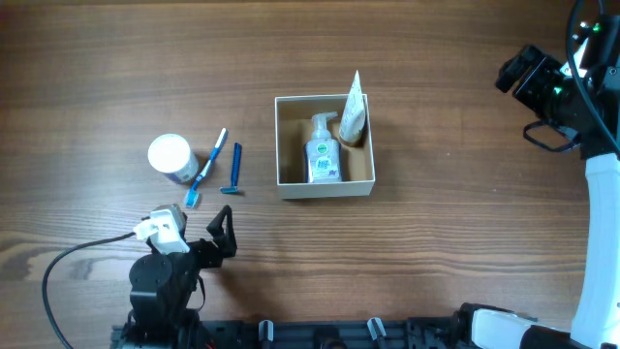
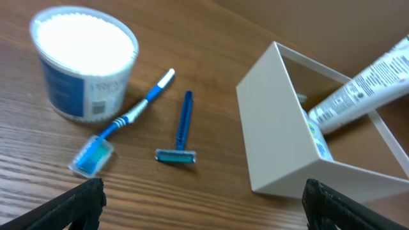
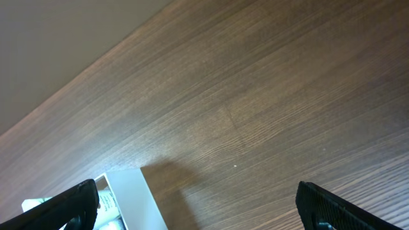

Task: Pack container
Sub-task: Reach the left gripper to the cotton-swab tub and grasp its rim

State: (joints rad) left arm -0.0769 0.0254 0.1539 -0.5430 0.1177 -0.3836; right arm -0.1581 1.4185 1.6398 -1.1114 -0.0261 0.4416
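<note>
Wood table (image 1: 465,116): container (image 1: 325,189) holds a bottle (image 1: 323,155), label illegible.

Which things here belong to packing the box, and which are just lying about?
Job: box, with bottle and tube already inside; toothbrush, razor and jar, probably still to pack.
Lying about: nothing.

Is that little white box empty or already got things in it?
Partly filled: the box holds a pump bottle and a leaning tube.
</note>
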